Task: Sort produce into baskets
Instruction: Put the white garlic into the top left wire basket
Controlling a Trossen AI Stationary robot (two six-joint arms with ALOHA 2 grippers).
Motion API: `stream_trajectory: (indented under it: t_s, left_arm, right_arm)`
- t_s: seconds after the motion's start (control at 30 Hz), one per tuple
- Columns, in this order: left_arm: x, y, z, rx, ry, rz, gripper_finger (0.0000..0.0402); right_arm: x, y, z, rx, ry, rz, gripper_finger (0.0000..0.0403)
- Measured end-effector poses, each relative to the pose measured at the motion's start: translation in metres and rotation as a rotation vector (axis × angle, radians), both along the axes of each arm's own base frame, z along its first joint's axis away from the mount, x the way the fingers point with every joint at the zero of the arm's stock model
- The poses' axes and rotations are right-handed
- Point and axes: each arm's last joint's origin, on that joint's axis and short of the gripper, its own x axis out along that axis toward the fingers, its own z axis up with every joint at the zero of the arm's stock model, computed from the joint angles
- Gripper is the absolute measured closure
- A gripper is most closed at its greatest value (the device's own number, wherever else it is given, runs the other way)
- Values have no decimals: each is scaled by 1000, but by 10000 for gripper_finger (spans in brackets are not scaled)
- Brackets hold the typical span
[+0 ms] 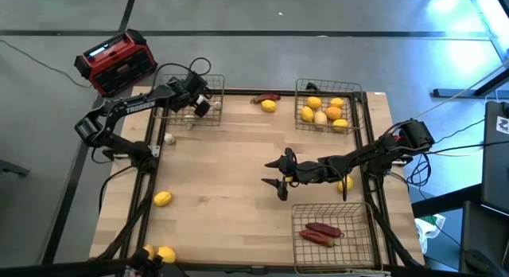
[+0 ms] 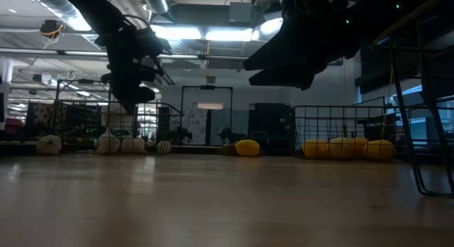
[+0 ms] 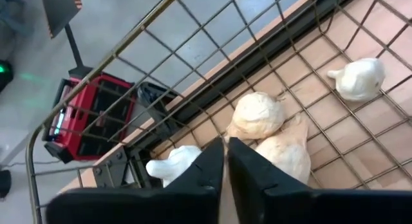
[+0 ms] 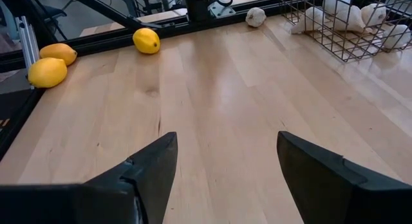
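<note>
Fingers of left gripper (image 3: 224,161) clenched empty above knobbly whitish bulbs (image 3: 256,116) inside wire-mesh basket (image 1: 215,82) at table corner, right gripper (image 4: 226,161) spread wide over bare smooth wood mid-table (image 1: 231,173), lemons (image 4: 146,40) near edge

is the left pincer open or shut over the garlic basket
Shut and empty: in the left wrist view the left pincer has its fingers pressed together, above the whitish bulbs in the wire basket.

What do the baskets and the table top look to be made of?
The baskets: thin grey wire, likely metal, an open square grid with bare gaps. The table top: pale wood, seemingly lacquered; grain lines and plank seams show, with a soft sheen in the right wrist view.
</note>
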Motion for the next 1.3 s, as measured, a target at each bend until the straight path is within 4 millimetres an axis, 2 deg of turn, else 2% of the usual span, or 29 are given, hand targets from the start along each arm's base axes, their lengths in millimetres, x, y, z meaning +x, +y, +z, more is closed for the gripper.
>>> stream_trajectory:
  t_s: [0.23, 0.37, 0.5, 0.63, 0.77, 0.9, 1.07, 1.3]
  left_arm:
    - [-6, 3, 0, 4, -17, 74, 275]
    - [-3, 0, 0, 0, -8, 36, 244]
    - [-1, -6, 11, 30, -41, 14, 238]
    - [-1, -18, 38, 81, -130, -16, 238]
    - [-4, -40, 63, 74, -263, -86, 238]
    - [-7, -67, 78, 4, -390, -194, 238]
    - [-7, -96, 82, -152, -496, -283, 237]
    - [1, -126, 74, -319, -483, -301, 237]
  right_arm:
    - [0, 0, 0, 0, -1, 0, 139]
    - [0, 0, 0, 0, -1, 0, 139]
    - [0, 0, 0, 0, -1, 0, 139]
    - [0, 0, 0, -1, 1, 0, 139]
    - [0, 0, 0, -2, -1, -5, 139]
    - [0, 0, 0, -5, -3, -14, 139]
    - [0, -1, 0, -5, -3, -14, 139]
    - [0, 0, 0, -1, -5, -15, 139]
